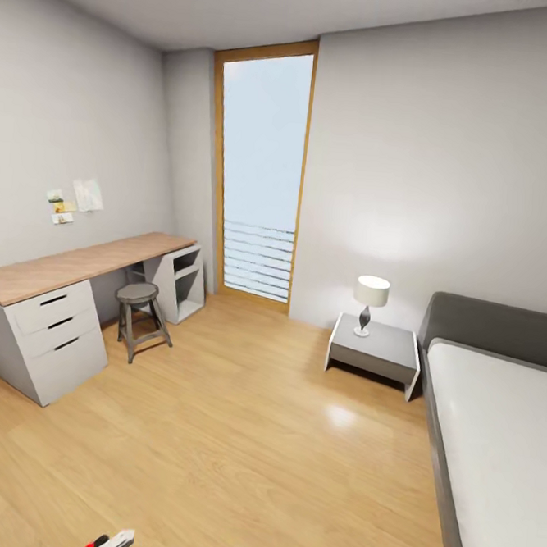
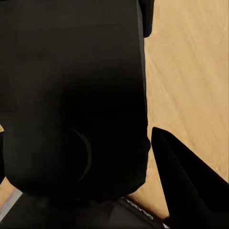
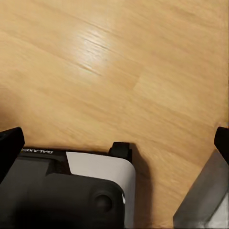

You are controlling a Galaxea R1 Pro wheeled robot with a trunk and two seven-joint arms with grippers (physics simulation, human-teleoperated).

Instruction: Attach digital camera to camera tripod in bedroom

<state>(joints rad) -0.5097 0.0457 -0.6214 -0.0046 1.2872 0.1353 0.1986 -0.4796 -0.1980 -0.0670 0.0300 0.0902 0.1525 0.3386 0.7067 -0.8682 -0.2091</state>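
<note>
In the left wrist view a big black boxy body with a round raised ring, the digital camera [image 2: 71, 71], sits between the dark fingers [image 2: 191, 186] of my left gripper [image 2: 78, 143], which is shut on it. At the bottom edge of the head view a small red and white piece [image 1: 108, 543] pokes in; I cannot tell what it is. My right gripper [image 3: 117, 143] hangs open over the plank floor above my own base [image 3: 62, 191], its fingertips [image 3: 9, 148] far apart with nothing between them. The camera tripod is out of view.
The bedroom lies ahead. A wood-topped white desk [image 1: 85, 263] runs along the left wall with a grey round stool [image 1: 140, 296] in front. A tall window [image 1: 260, 182] is at the back. At the right are a nightstand [image 1: 374, 351] with a lamp [image 1: 370, 302], and a grey-framed bed [image 1: 492, 422].
</note>
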